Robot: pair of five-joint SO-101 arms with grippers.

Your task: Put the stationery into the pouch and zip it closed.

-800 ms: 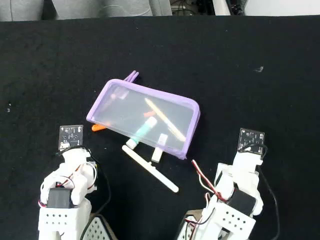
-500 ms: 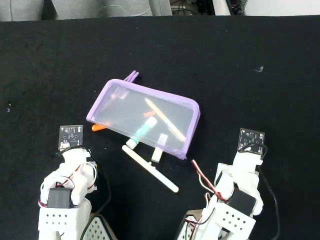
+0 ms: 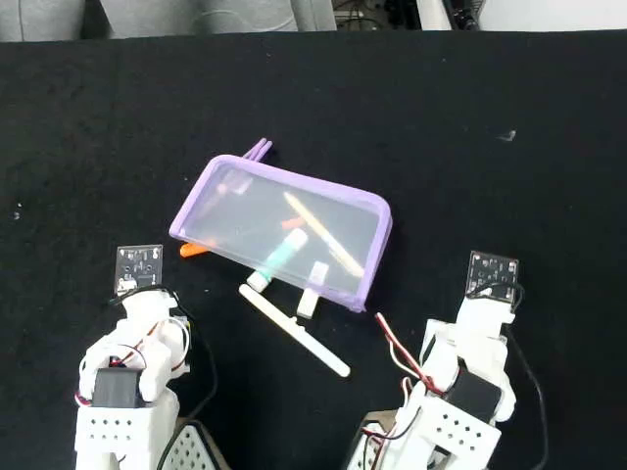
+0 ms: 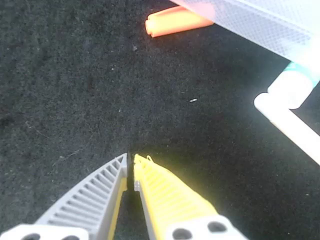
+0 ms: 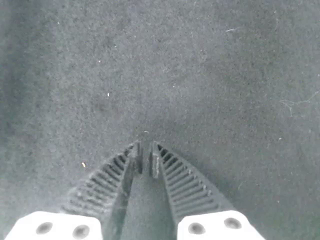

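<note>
Purple-edged and see-through, the pouch (image 3: 284,232) is lying slantwise in the middle of the black counter (image 3: 490,117). A yellow pencil (image 3: 318,230) is showing through the pouch's wall. A teal-and-white stick (image 3: 279,259) and a small white piece (image 3: 313,290) are poking out of the pouch's long edge, the one facing my arms. A white pen (image 3: 294,330) is lying on the counter just beside that same edge, one end close to the stick's tip. An orange marker (image 4: 177,21) is peeking out from under the pouch's corner on my left. My left end effector (image 4: 133,162) is hanging near that corner, clenched with fingertips together and gripping nothing. My right end effector (image 5: 145,150) is hanging over bare counter well apart from the pouch's other end, likewise pinched together and carrying nothing.
</note>
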